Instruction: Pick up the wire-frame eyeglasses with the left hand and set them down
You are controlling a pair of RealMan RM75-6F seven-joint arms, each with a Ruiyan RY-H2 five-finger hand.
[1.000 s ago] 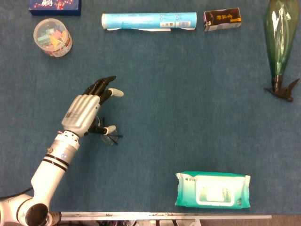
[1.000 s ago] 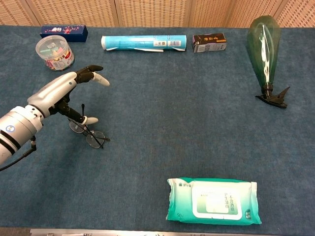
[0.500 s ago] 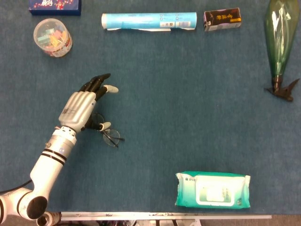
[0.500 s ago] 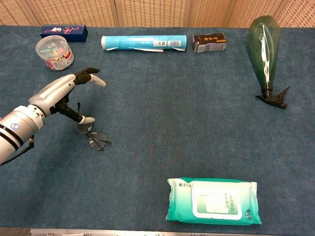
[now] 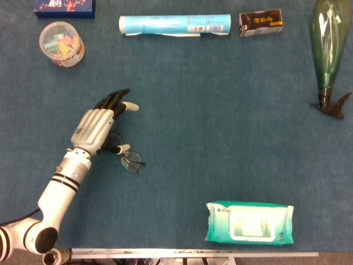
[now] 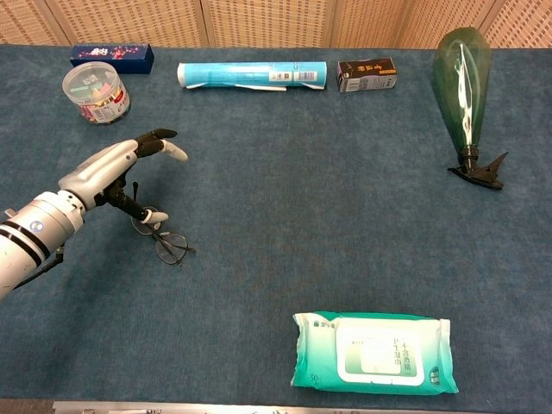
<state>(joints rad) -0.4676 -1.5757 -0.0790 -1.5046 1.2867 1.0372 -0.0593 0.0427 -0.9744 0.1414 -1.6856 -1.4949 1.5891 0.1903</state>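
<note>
Along the far edge of the blue felt table [image 5: 220,110] there's a dark blue box [image 5: 64,7] in the corner, a clear round tub [image 5: 61,44] of colourful bits (clips, maybe), a long light-blue tube [image 5: 174,25] lying flat, and a small dark carton [image 5: 260,22]. Green spray bottle [image 5: 327,44] lies on its side far right, nozzle toward the near edge. Wet-wipes pack [image 5: 249,222] sits near the front.

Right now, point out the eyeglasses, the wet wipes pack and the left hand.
eyeglasses [image 6: 171,248], chest view, on the nearer lens.
wet wipes pack [image 6: 373,353], chest view, on the white flap label.
left hand [image 5: 97,126], head view, on the silver back of the hand.
</note>
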